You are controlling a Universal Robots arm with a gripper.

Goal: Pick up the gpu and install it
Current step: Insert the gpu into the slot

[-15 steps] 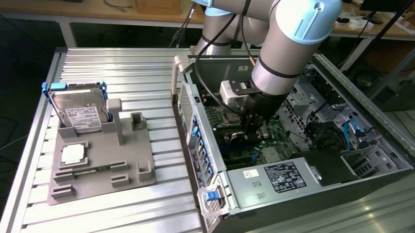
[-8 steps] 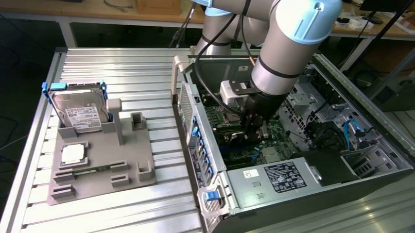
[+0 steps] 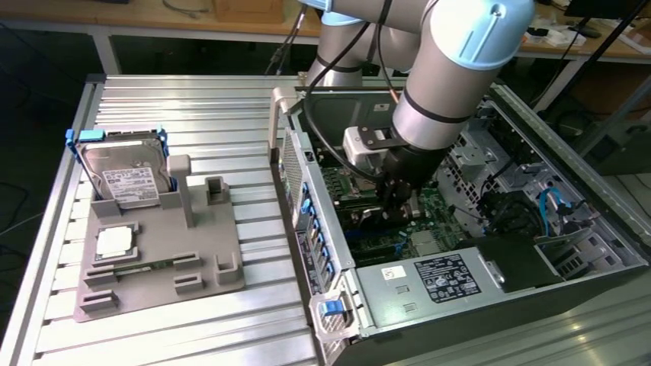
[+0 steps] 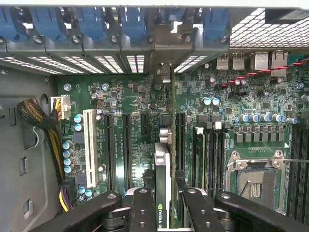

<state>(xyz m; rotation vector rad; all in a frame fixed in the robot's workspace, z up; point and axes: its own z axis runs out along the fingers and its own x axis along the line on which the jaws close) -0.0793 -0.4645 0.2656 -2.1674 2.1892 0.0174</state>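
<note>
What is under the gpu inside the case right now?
The green motherboard, with long black expansion slots on either side. The gripper holds the gpu edge-on, so the spot directly beneath is covered.

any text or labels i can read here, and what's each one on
No words read clearly.
gpu: a logo mark on its edge, no legible letters.
power supply label: print too small.
hard drive label: print too small.
motherboard: markings too small.

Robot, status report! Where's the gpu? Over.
Hand shut on gpu, inside computer case. Edge-on over motherboard slots. Nothing visibly blocking.
</note>
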